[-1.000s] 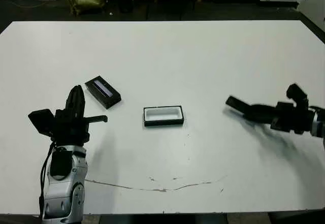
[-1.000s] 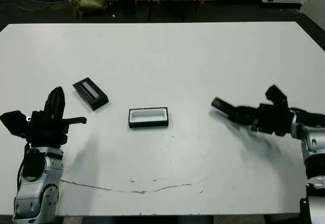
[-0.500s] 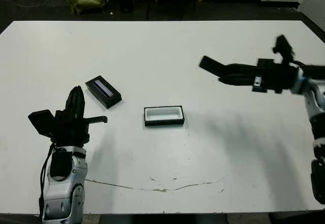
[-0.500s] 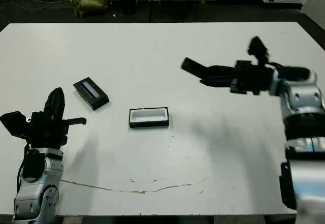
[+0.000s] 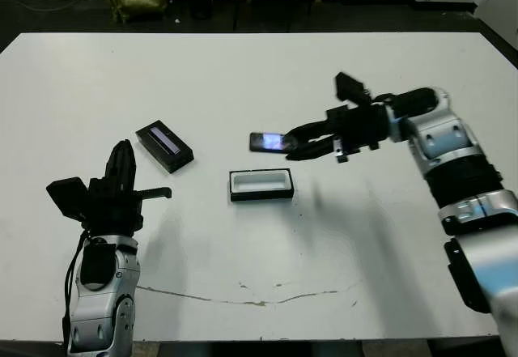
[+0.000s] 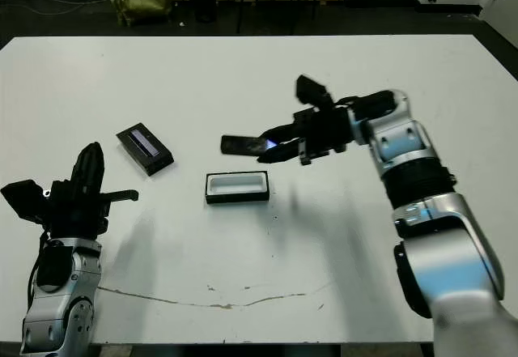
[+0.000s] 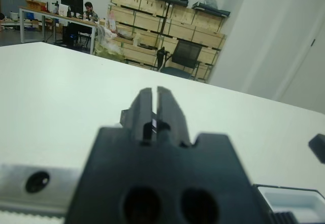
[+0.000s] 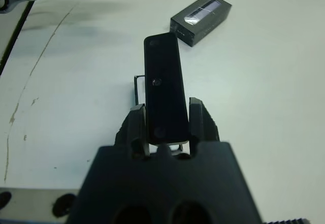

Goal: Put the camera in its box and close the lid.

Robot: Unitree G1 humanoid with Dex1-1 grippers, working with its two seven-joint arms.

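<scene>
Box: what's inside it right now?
The box shows only its white lining; nothing lies inside. The camera is held above it in the right gripper. The lid sits apart.

The camera (image 5: 270,142) is a slim, glossy black bar with a bluish shine near the end where it is gripped. It is off the tabletop, lying roughly level, clamped at one end between the fingers of the right hand (image 5: 301,140). It hangs just above and a little beyond the box (image 5: 260,184).

The box is a shallow black tray with a white inside, open and empty, flat on the tabletop near the middle.

The lid (image 5: 164,146) is a flat black cover with a narrow pale strip along its top. It lies flat and skewed, well apart from the box on its left.
</scene>
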